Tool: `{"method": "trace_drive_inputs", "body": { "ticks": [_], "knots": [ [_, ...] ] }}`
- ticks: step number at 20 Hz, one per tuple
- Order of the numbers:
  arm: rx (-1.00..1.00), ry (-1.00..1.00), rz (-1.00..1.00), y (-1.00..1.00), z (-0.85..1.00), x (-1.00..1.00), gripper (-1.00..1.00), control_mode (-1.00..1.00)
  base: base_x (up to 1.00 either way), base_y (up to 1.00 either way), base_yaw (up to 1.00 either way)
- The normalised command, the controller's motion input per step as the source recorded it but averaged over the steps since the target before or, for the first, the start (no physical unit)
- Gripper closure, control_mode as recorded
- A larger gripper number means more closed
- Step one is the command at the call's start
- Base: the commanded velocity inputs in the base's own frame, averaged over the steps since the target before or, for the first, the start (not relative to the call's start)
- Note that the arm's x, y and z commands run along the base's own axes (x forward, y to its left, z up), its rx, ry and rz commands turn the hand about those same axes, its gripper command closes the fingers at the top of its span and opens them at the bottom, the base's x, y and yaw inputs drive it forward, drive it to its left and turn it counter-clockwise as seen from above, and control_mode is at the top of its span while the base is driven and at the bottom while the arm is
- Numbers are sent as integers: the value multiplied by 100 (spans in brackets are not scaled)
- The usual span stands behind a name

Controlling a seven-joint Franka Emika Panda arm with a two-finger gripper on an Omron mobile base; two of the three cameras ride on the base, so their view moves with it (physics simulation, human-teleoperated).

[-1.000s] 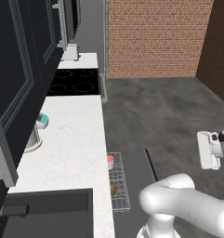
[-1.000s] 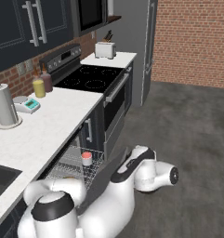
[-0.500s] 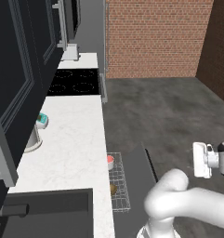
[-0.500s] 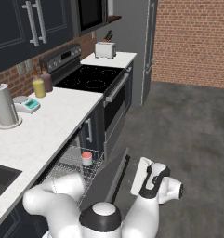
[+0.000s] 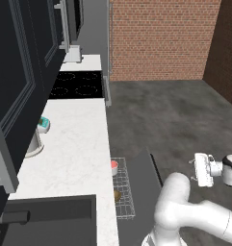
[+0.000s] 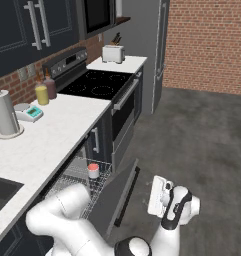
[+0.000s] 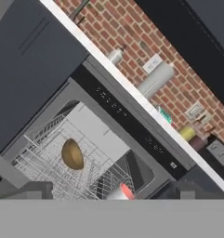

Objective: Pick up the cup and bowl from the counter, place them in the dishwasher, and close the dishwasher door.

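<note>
In your left base view, the counter (image 5: 79, 158) edge hides most of the grey wire rack (image 5: 123, 192) at lower centre; you see the red-topped cup (image 5: 114, 167) and a sliver of the golden bowl (image 5: 117, 195). The gripper (image 5: 196, 169), right edge, is too small to read.

In your right base view, the dishwasher door (image 6: 114, 197) hangs half-raised, a flat dark slab; the gripper (image 6: 157, 196) hovers beside it, jaws spread, empty.

In your hand view, the bowl (image 7: 72, 154) lies tilted on the rack (image 7: 48, 162); the cup (image 7: 124, 192) is cut off at the bottom.

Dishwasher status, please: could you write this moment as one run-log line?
cup: in rack | bowl: in rack | dishwasher door: part open | gripper: open, empty, beyond door
</note>
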Motion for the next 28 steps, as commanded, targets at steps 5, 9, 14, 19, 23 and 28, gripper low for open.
{"method": "trace_drive_inputs", "body": {
  "ticks": [5,9,14,19,23,28],
  "knots": [
    [0,0,14,-2,-72,54,-100,-100,0,0,0],
    [3,-21,19,-2,-71,20,-100,-100,0,0,0],
    [12,-17,18,0,-67,22,-100,-100,0,0,0],
    [21,-16,15,0,-61,30,-100,-100,0,0,0],
    [29,-6,12,0,-57,40,-100,-100,0,0,0],
    [31,0,9,-15,-82,47,-100,-100,0,0,0]
  ]
}}
